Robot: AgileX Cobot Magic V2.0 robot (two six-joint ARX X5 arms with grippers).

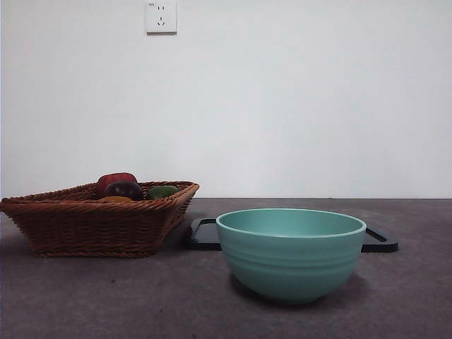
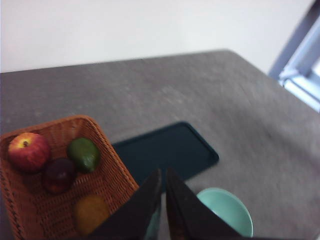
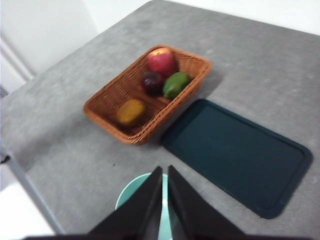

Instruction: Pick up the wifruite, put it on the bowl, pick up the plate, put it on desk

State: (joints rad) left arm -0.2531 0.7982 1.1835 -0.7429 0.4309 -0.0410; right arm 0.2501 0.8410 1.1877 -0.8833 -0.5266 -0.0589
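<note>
The wifruite (image 3: 131, 111) is a small orange-brown piece lying in a wicker basket (image 3: 107, 97), also seen in the left wrist view (image 2: 91, 212) and just showing over the basket's rim in the front view (image 1: 115, 200). The teal bowl (image 1: 291, 253) stands empty on the desk (image 1: 70, 296), in front of the plate (image 3: 237, 152), a flat dark rectangular tray (image 1: 203, 235). My left gripper (image 2: 162, 172) hangs shut high above the basket's edge and the bowl (image 2: 227, 212). My right gripper (image 3: 164, 170) is shut too, high over the bowl (image 3: 132, 197). Neither holds anything.
The basket (image 1: 92, 222) at the left also holds a red apple (image 2: 29, 150), a dark purple fruit (image 2: 59, 175) and a green fruit (image 2: 84, 154). The plate lies right beside the basket. A white wall with a socket (image 1: 161, 17) backs the desk.
</note>
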